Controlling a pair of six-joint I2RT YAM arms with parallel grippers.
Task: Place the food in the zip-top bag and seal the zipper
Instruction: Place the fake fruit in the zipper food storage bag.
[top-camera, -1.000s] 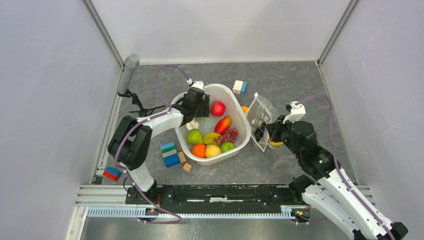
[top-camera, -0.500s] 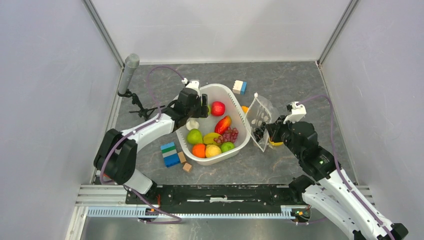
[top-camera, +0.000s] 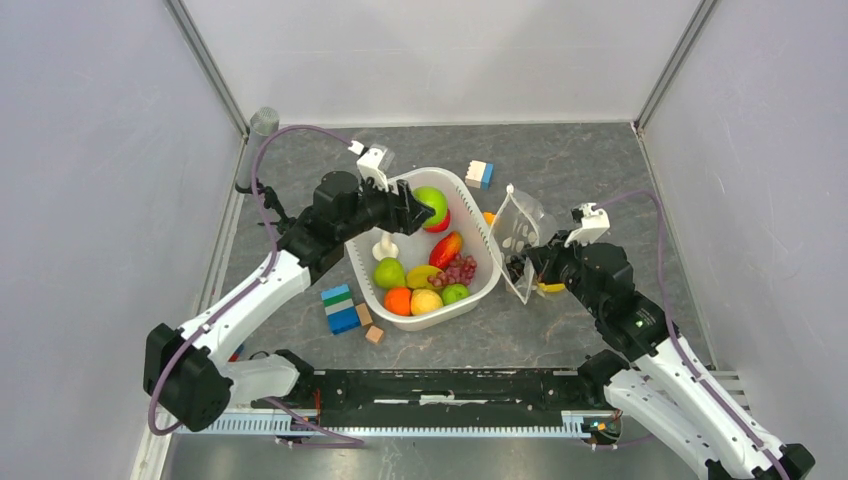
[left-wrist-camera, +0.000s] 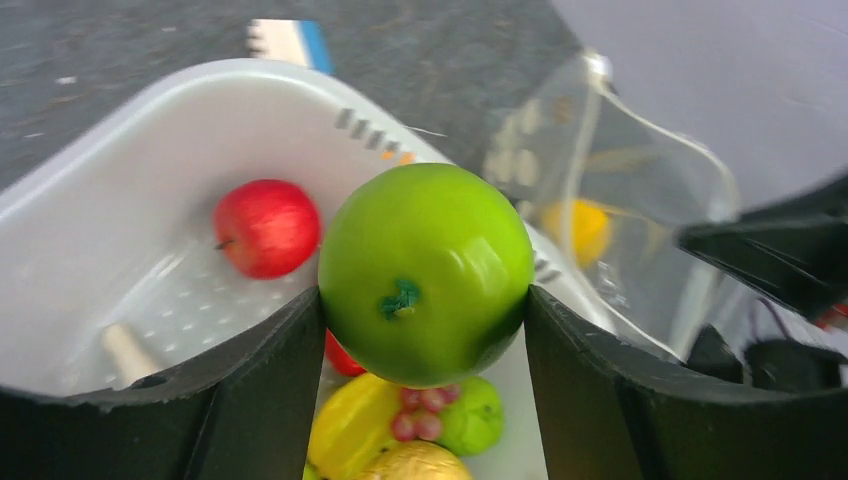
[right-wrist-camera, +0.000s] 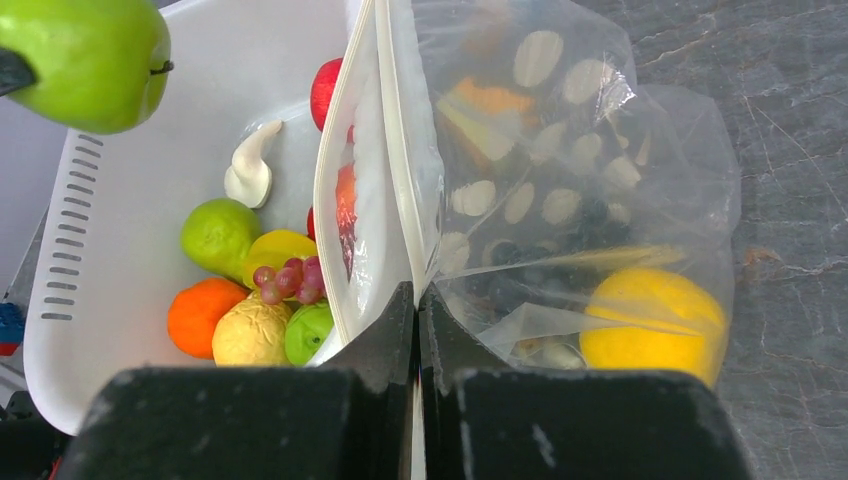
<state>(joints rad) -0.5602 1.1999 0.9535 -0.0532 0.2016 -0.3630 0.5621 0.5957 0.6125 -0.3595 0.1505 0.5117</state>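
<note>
Left gripper (left-wrist-camera: 423, 300): spread wide, fingers clamped on either side of a green apple (left-wrist-camera: 425, 262), held in the air over the far end of the white tub (left-wrist-camera: 90, 210).
Right gripper (right-wrist-camera: 415, 300): pressed together, pinching the rim of the zip-top bag (right-wrist-camera: 560, 180) at its lower end.
Zip-top bag: clear with white dots, held up by the right gripper just right of the tub, mouth turned toward the tub.
Zipper (right-wrist-camera: 402, 150): unsealed, the two white strips bowed apart.
Inside the bag: a yellow lemon (right-wrist-camera: 650, 325) low down; other contents too blurred to name.
Food in the tub: red apple (left-wrist-camera: 265, 228), purple grapes (right-wrist-camera: 290, 277), orange (right-wrist-camera: 200, 315), lime-green fruit (right-wrist-camera: 220, 235), all loose on the bottom.
Held apple and bag: near, not touching, the apple left of the bag mouth.
Table (top-camera: 580, 160): grey, stone-patterned; coloured blocks (top-camera: 340, 308) and small wooden cubes (top-camera: 372, 327) left of the tub, a blue-and-white block (top-camera: 480, 173) behind it.
</note>
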